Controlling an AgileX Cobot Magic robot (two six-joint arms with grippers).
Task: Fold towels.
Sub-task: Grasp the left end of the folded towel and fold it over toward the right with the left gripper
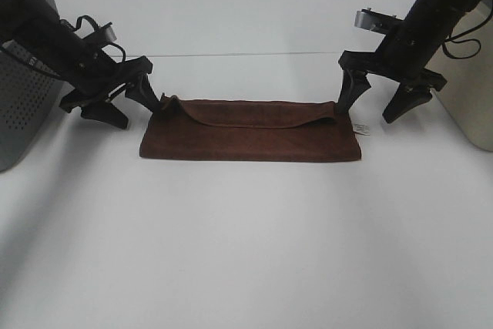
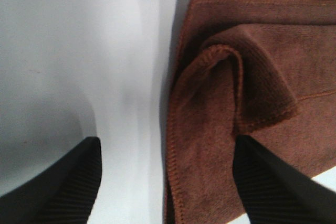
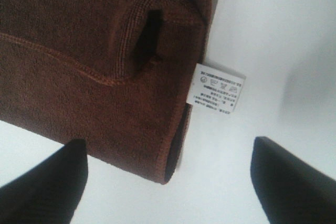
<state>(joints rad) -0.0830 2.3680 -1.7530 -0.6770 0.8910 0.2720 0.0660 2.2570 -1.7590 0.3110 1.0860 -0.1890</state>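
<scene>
The reddish-brown towel point(image 1: 250, 130) lies folded in half as a long strip on the white table, its top layer rumpled along the far edge. A small white label point(image 1: 360, 128) sticks out at its right end and shows in the right wrist view point(image 3: 215, 88). My left gripper point(image 1: 131, 105) is open just above the towel's far left corner point(image 2: 220, 61), one finger over the cloth point(image 2: 273, 182), one over bare table. My right gripper point(image 1: 377, 107) is open above the far right corner point(image 3: 157, 40), straddling the label. Neither holds anything.
A grey perforated box point(image 1: 23, 105) stands at the left edge of the table. A beige box point(image 1: 474, 90) stands at the right edge. The white table point(image 1: 246, 244) spreads in front of the towel.
</scene>
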